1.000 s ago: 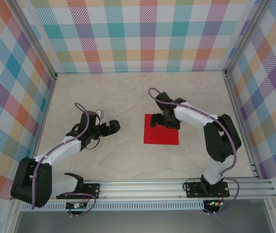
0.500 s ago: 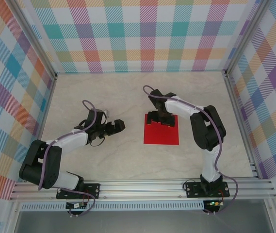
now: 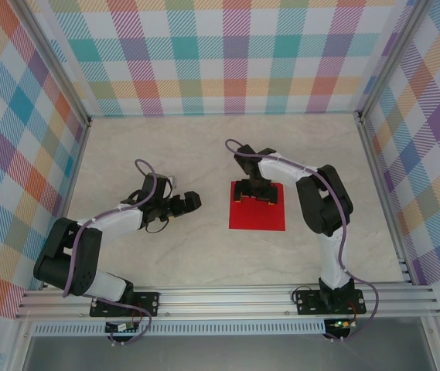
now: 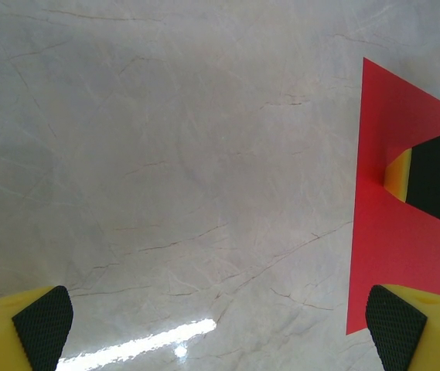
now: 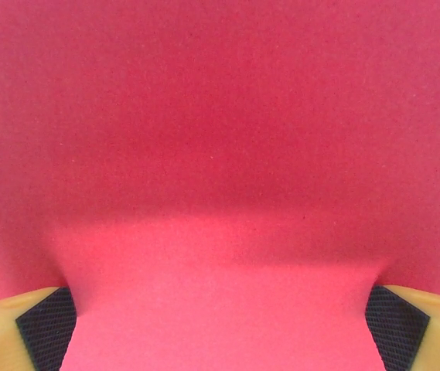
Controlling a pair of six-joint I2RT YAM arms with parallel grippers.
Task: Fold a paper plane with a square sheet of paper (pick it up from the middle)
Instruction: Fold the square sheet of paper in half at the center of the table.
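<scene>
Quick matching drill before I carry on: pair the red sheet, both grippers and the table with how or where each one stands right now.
Things:
1. square sheet of paper
2. left gripper
3. right gripper
4. table

States:
A. open, over bare table to the left of the sheet
B. bright red, unfolded, lying on the table
C. open, down at the far part of the sheet
D. pale, marbled surface

Pairs: 1-B, 2-A, 3-C, 4-D
</scene>
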